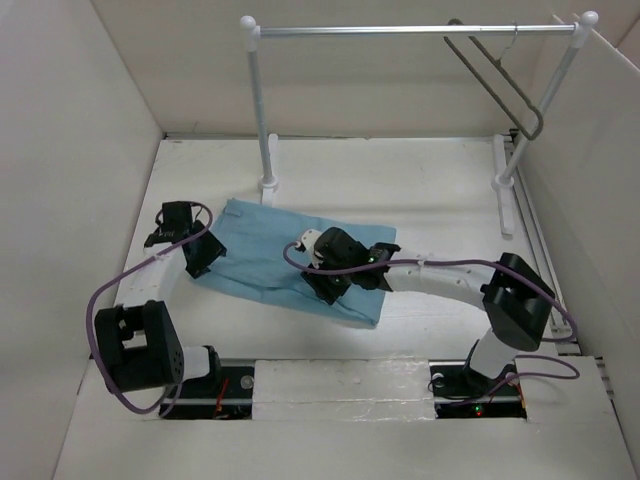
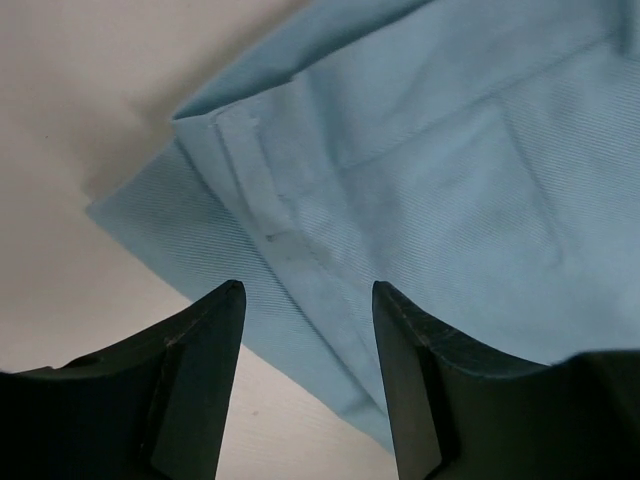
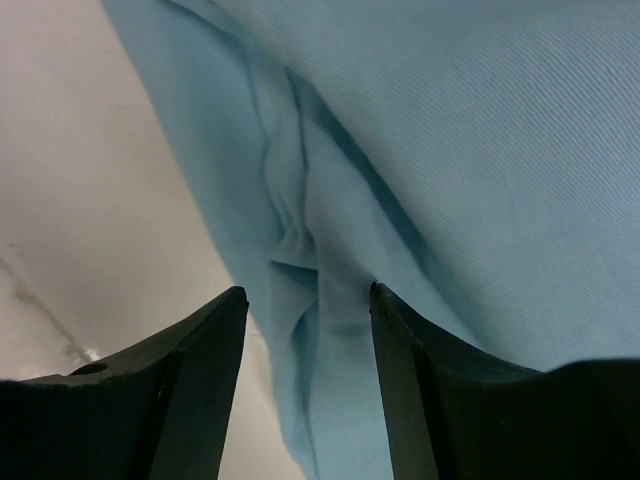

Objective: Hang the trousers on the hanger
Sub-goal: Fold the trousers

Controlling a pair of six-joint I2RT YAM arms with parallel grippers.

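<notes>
The light blue trousers (image 1: 270, 255) lie folded flat on the white table, left of centre. The dark grey hanger (image 1: 500, 85) hangs by its hook from the right end of the white rail. My left gripper (image 1: 203, 262) is open at the trousers' left edge; in the left wrist view its jaws (image 2: 308, 300) straddle the cloth's edge (image 2: 300, 250). My right gripper (image 1: 328, 285) is open over the trousers' near edge; in the right wrist view its jaws (image 3: 308, 305) straddle a wrinkled fold of the cloth (image 3: 300, 250).
A white rail (image 1: 410, 31) on two ball-topped posts (image 1: 262, 110) stands at the back of the table. White walls (image 1: 70, 200) close in the left, right and back sides. Purple cables (image 1: 110, 290) loop from both arms.
</notes>
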